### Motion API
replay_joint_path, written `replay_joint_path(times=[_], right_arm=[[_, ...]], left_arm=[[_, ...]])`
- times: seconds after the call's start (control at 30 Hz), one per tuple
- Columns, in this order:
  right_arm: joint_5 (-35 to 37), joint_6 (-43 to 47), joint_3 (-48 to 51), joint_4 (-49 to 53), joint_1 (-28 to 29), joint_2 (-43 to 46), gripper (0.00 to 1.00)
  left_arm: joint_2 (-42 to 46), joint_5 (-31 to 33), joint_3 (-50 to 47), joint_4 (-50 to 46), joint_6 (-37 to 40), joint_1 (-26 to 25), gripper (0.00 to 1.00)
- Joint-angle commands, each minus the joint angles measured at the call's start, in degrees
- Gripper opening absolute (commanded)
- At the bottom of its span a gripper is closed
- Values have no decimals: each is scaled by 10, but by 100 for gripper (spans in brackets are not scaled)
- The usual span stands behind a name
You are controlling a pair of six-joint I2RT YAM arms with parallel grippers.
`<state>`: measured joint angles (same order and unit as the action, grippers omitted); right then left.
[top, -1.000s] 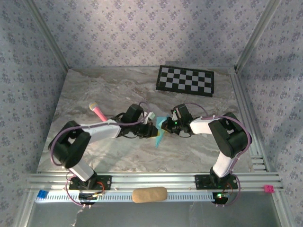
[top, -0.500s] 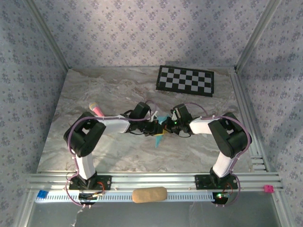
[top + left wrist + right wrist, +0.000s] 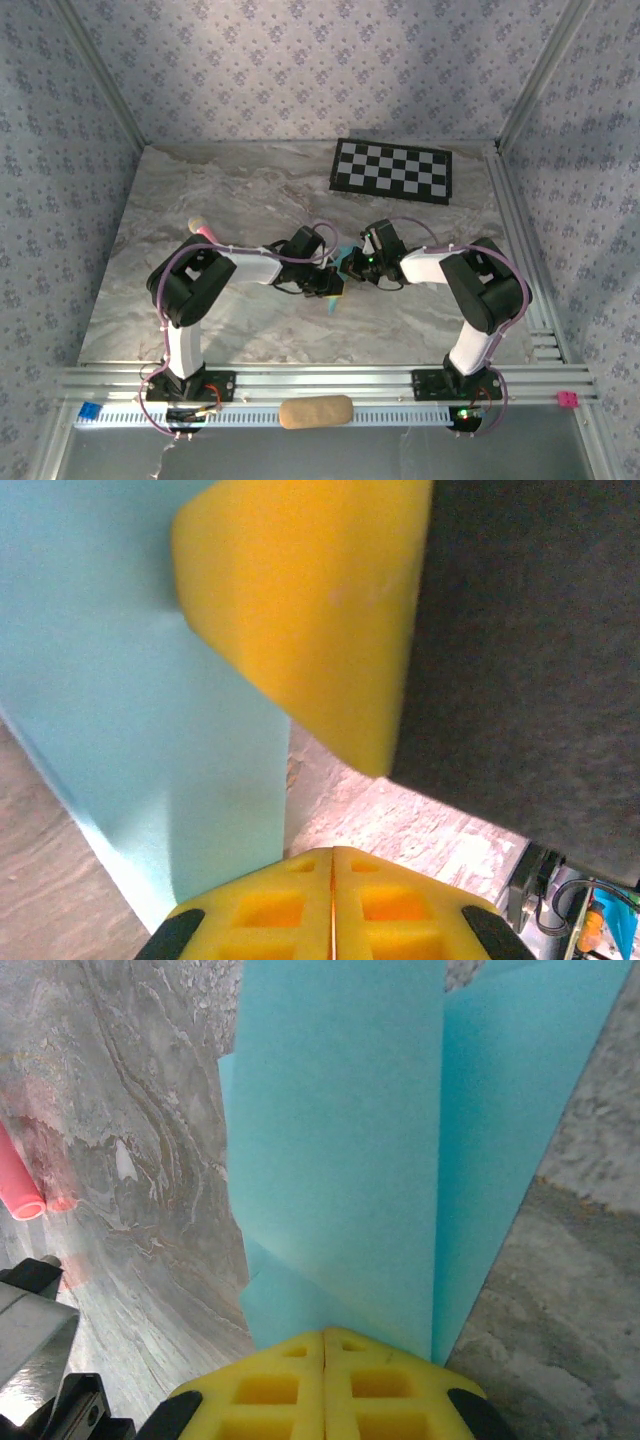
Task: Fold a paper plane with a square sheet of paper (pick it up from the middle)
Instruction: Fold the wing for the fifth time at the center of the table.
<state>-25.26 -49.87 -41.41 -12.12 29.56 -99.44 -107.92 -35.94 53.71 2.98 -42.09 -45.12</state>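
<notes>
The square sheet of paper (image 3: 340, 1130) is light blue and folded into long overlapping flaps. It stands up from the tips of my right gripper (image 3: 324, 1335), which is shut on its lower edge. Whether it has the paper plane's dart shape I cannot tell. In the top view a small part of the paper (image 3: 346, 252) shows between the two grippers at the table's middle. My left gripper (image 3: 332, 852) is shut, its pads pressed together with nothing showing between them. The paper (image 3: 130, 730) stands just beside it. A yellow fingertip (image 3: 310, 610) of the right gripper is close in front. The left gripper (image 3: 333, 285) almost touches the right gripper (image 3: 352, 266).
A pink marker pen (image 3: 203, 229) lies left of the arms, behind the left elbow, and its tip is seen as a pink marker (image 3: 20, 1190). The checkerboard mat (image 3: 392, 170) lies at the back right. A tan pad (image 3: 315, 411) sits on the front rail.
The left arm has drawn its elbow in and upright, and its gripper has slid right and nearer, now covering most of the paper. The right arm has stayed still.
</notes>
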Motion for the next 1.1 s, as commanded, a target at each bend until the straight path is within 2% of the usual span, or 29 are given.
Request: replay_joint_path(times=[0.0,0.4,0.6,1.07], right_arm=[[42,8,9,59,2,-26,7],[49,12,6,74,0,-25,7],[49,12,3,77,0,-27,6],[49,10,-1,78,3,-30,6]], left_arm=[[3,7,-22,-20,16,-5,10],[40,-3,-75,-41,26,-13,10],[63,16,-79,-108,59,-19,10],[113,53,-108,-166,84,-34,10]])
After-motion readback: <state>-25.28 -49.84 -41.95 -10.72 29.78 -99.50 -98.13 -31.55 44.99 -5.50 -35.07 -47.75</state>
